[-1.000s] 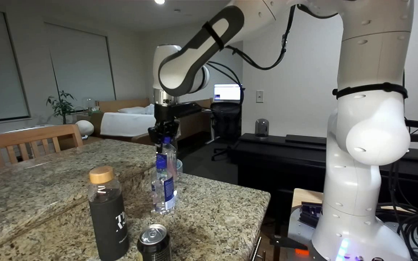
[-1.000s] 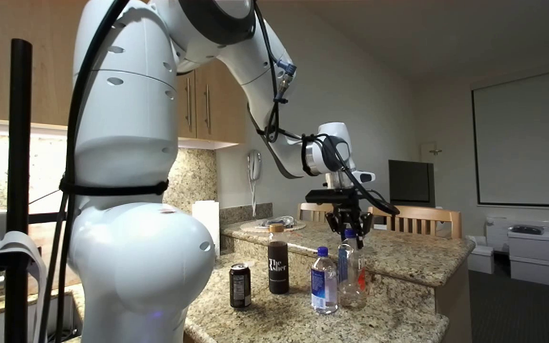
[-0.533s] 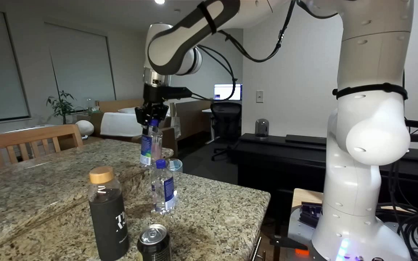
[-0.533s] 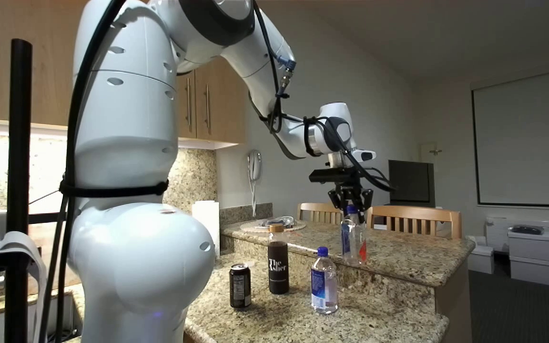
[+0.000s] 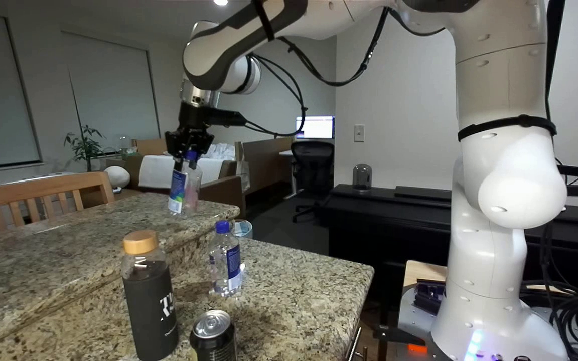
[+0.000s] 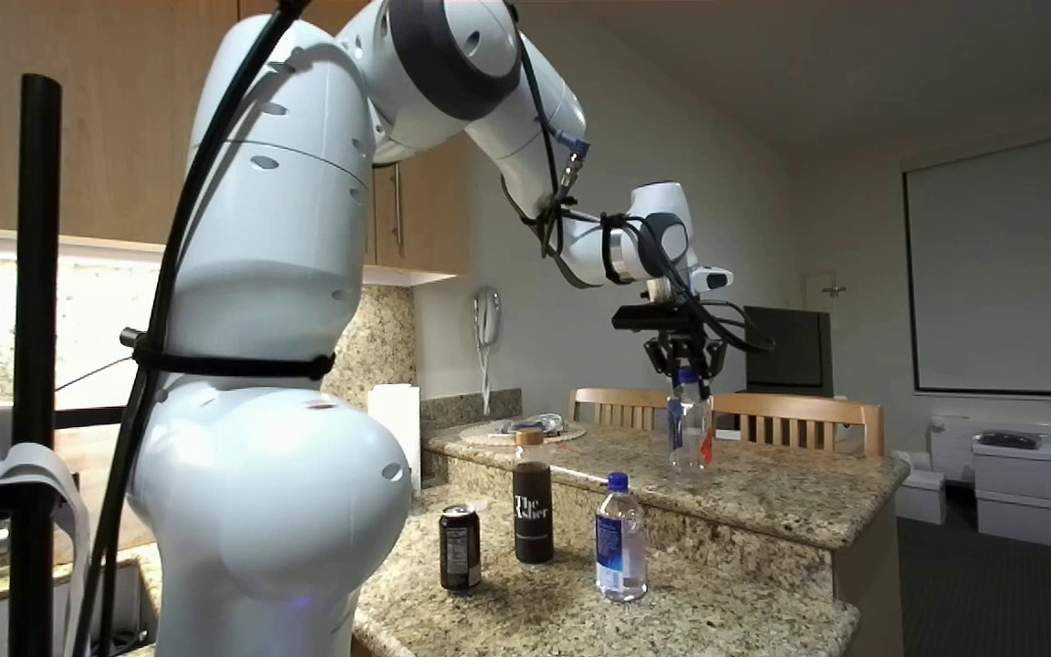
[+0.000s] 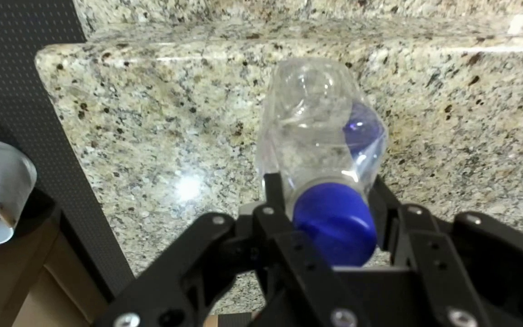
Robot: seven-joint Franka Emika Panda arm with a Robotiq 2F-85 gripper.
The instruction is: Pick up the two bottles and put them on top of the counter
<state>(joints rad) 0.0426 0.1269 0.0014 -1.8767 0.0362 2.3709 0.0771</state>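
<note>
My gripper is shut on the neck of a clear bottle with a blue cap and blue label. The gripper and this bottle are over the raised granite counter. The bottle leans slightly; I cannot tell whether its base touches the stone. In the wrist view the cap sits between the fingers, and the base is over the counter near its edge. The second bottle, alike, stands upright on the lower granite level; it does not show in the wrist view.
On the lower level stand a black bottle with a tan cap and a dark can. Wooden chairs stand behind the raised counter. A round mat with items lies on it. A pail stands beyond the counter's end.
My gripper has lifted the held bottle from beside the second bottle up and across over the raised counter. The second bottle, black bottle and can have not moved.
</note>
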